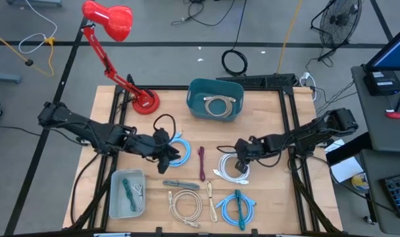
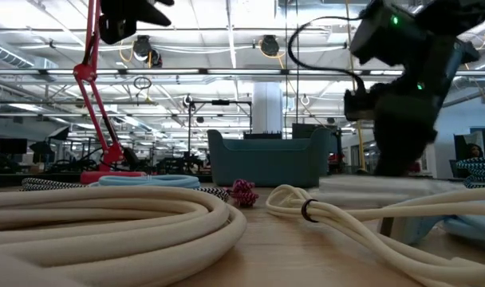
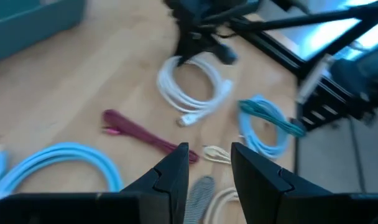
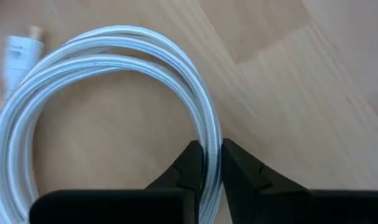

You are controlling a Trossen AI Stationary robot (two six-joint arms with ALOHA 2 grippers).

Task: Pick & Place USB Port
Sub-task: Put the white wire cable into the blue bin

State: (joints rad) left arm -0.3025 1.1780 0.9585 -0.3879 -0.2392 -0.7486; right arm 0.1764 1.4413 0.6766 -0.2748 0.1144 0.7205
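Right gripper (image 4: 205,163) clamped on white cable coil (image 4: 102,81), strand running lengthwise between fingers; teal bin (image 1: 216,99) up-table, leftward. Left gripper (image 3: 207,167) apart, hovering, empty.

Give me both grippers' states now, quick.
Left gripper: jaws open, empty, above the table.
Right gripper: jaws shut on the white cable.

White cable (image 3: 192,93); maroon cable (image 3: 142,132); blue coil (image 3: 64,163)
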